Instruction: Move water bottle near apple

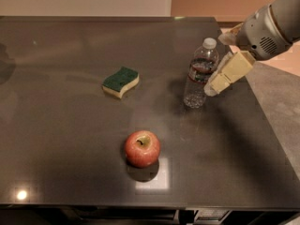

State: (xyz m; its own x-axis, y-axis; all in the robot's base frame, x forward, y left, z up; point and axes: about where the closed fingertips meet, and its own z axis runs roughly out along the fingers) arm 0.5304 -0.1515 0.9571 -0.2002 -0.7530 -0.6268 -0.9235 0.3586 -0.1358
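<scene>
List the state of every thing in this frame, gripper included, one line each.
water bottle: upright on the table, cap on, well apart from the apple
apple: resting on the table near the front edge, stem dimple up, untouched
sponge: lying flat, green side up, untouched
gripper: right beside the water bottle at label height; contact cannot be told
</scene>
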